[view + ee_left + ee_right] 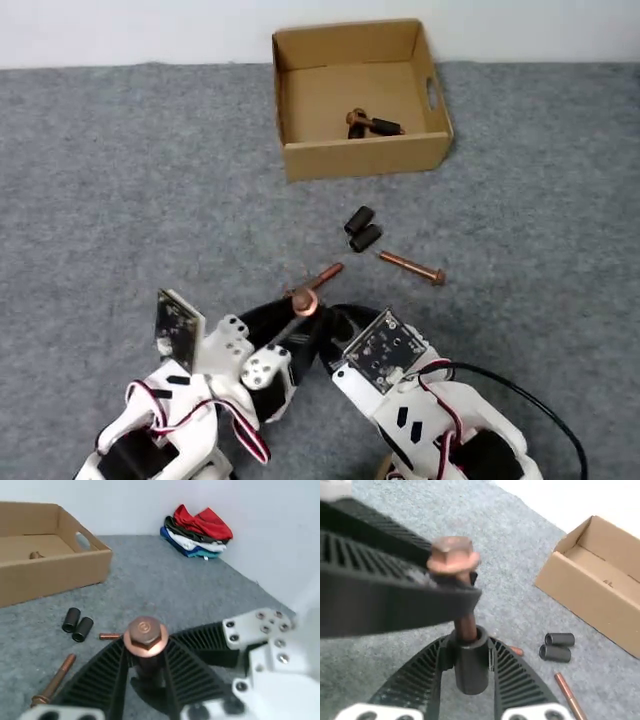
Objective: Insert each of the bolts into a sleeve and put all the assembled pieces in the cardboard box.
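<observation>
Left gripper [146, 662] pinches the bolt [145, 634] just under its head, shaft upright, tip inside the mouth of the sleeve [470, 672] clamped by the right gripper [470, 649] directly below; seating it should need a straight push down along that shared axis.

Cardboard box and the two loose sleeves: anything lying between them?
Nothing, only bare carpet between the box and the sleeves, as the high view shows.
</observation>
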{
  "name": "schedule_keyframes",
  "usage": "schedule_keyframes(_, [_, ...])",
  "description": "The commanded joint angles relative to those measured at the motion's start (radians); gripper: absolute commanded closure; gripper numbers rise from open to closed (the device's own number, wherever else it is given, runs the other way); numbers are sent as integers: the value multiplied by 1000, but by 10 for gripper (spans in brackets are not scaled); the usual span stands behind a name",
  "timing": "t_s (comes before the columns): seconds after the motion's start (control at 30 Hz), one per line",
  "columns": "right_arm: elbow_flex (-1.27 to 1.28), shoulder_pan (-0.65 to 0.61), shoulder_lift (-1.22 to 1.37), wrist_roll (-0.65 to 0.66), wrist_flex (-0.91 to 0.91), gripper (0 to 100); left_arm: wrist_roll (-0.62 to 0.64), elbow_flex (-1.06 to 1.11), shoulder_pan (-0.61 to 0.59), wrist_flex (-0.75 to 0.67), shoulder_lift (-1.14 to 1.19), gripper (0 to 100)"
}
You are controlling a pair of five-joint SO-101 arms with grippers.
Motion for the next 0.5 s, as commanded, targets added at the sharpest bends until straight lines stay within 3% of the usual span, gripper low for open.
schedule_keyframes(0.0, [-8, -1, -4, 11, -41, 991, -11, 22, 52, 23, -3, 995])
schedule_keyframes(0.33, [-8, -1, -4, 11, -41, 991, -12, 58, 49, 21, -2, 986])
schedule_keyframes(0.47, [-8, -1, -4, 11, -41, 991, -12, 54, 49, 26, -2, 898])
